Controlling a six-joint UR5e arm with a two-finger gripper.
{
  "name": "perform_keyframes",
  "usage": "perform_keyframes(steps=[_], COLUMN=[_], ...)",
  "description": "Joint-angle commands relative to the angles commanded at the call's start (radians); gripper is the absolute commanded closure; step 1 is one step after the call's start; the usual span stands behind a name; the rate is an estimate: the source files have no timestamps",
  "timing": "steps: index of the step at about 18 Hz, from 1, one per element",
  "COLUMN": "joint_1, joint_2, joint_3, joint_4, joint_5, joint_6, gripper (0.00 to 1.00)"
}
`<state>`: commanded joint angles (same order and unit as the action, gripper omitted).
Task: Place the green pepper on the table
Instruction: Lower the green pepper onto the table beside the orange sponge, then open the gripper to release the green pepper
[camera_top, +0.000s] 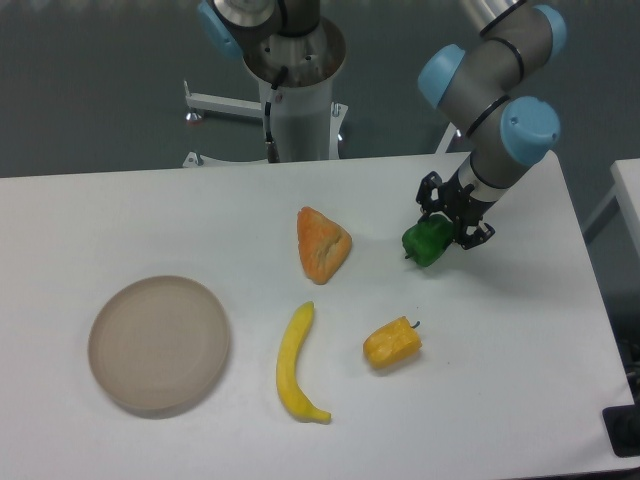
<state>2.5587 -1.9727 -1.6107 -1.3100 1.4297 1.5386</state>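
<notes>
The green pepper (426, 243) is a small glossy green lump at the right of the white table (520, 360). My gripper (444, 222) reaches down from the upper right and its black fingers sit around the pepper's upper right side. The pepper is tilted, with its stem end pointing down-left. I cannot tell whether it rests on the tabletop or hangs just above it. I cannot tell whether the fingers press on the pepper.
An orange bread-like wedge (322, 243) lies left of the green pepper. A yellow-orange pepper (392, 343) and a banana (296, 362) lie in front. A round beige plate (159, 343) sits at the left. The arm's base (298, 80) stands behind the table.
</notes>
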Motion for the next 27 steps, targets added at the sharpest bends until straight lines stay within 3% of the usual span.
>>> perform_keyframes(steps=[20, 22, 25, 27], joint_1=[-0.008, -0.008, -0.008, -0.008], joint_2=[-0.008, -0.008, -0.008, -0.008], joint_3=[-0.002, 0.0, 0.002, 0.006], joint_4=[0.003, 0.003, 0.003, 0.003], joint_5=[0.005, 0.006, 0.009, 0.011], joint_6=[-0.006, -0.006, -0.006, -0.006], gripper=[0.62, 0.53, 0.2, 0.11])
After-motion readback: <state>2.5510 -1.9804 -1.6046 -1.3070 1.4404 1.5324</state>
